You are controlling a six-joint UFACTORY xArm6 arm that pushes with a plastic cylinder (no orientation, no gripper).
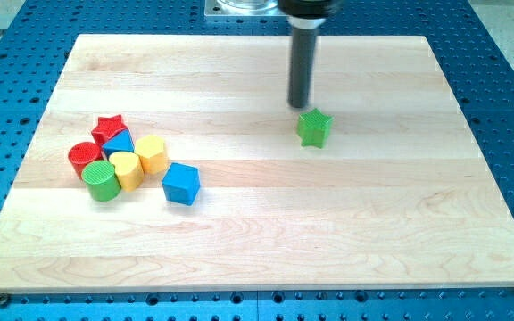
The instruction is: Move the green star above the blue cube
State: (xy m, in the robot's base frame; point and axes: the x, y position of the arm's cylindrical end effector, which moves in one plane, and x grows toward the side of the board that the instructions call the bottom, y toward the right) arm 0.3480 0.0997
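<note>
My tip is the bottom end of a straight dark rod, and it sits just at 11 o'clock from the small green star block, very close to it. I cannot tell if they touch. There are no jaws on this arm, only the rod, so nothing is being held.

The green star block sits on the pale wooden table, a bit to the view's right of the middle. The blue cube block is well apart from it, out at 8 o'clock from the star.

Near the cube, toward 10 o'clock, is a tight bunch of blocks. A yellow block is closest to the cube. Next to it are another yellow block and a green round block. A red round block, a red star block and a small blue block sit at the back of the bunch.
</note>
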